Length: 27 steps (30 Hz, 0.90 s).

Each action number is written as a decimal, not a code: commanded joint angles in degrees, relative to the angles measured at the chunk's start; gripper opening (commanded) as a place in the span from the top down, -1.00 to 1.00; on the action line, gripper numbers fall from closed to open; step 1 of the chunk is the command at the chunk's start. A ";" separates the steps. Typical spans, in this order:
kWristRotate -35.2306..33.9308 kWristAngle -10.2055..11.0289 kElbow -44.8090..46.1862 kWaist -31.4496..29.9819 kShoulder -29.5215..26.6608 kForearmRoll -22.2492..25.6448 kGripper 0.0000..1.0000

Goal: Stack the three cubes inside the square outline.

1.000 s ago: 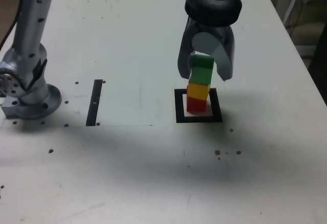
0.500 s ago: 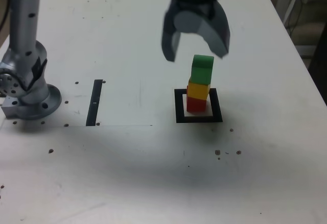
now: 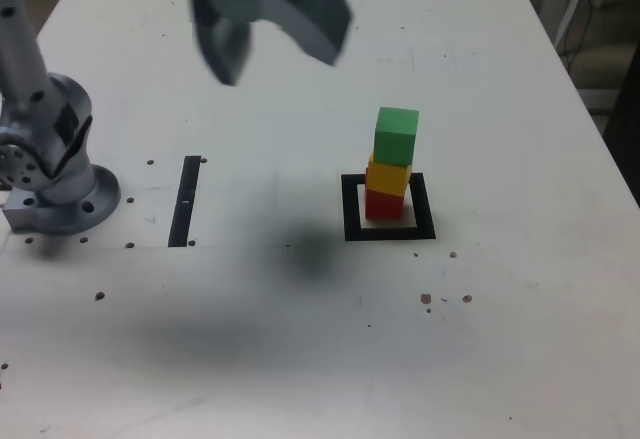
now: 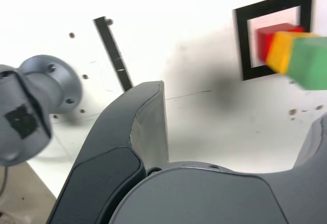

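The pincer [image 3: 268, 44] hangs wide open and empty, high above the worktop [image 3: 300, 339]. The green cube [image 3: 396, 136] sits on the yellow cube [image 3: 388, 176], which sits on the red cube [image 3: 383, 203], inside the square outline [image 3: 350, 209].

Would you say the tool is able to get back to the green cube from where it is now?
Probably yes. The tool hangs open, up and toward the exterior view's left of the stack, and the green cube sits on top with nothing over it or beside it.
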 commanded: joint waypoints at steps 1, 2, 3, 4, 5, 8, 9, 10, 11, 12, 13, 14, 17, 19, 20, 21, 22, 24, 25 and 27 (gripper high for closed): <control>-0.34 -0.63 6.78 0.07 -1.68 -3.13 -0.99; -0.51 -0.99 9.92 0.07 -2.54 -4.88 -0.99; -0.67 -1.35 13.00 0.07 -3.35 -6.64 -0.99; -0.83 -1.64 15.85 0.07 -4.12 -8.23 -0.99; -1.05 -1.73 18.38 0.07 -4.87 -9.51 -0.99; -2.22 -0.67 24.34 0.07 -6.92 -11.58 -0.99; -2.74 0.02 25.91 0.08 -7.49 -11.92 -0.99; -3.31 0.81 27.38 0.08 -8.00 -12.28 -0.99; -3.87 1.58 28.84 0.08 -8.43 -12.76 -0.99; -4.35 2.22 30.25 0.08 -8.77 -13.42 -0.99; -4.75 2.69 31.59 0.07 -9.06 -14.22 -0.99; -5.15 2.98 32.89 0.07 -9.34 -15.04 -0.99; -6.23 3.12 36.65 0.28 -10.25 -17.35 -0.99; -6.74 2.96 38.25 0.44 -10.86 -18.16 -0.99; -6.91 2.93 38.79 0.52 -11.11 -18.40 -0.99; -6.98 2.94 39.16 0.58 -11.35 -18.62 -0.99; -7.04 2.97 39.40 0.59 -11.58 -18.77 -0.99; -7.16 3.07 39.70 0.59 -12.02 -18.80 -0.99; -7.19 3.10 39.82 0.59 -12.19 -18.79 -0.99; -7.22 3.02 40.19 0.59 -12.42 -18.88 -0.99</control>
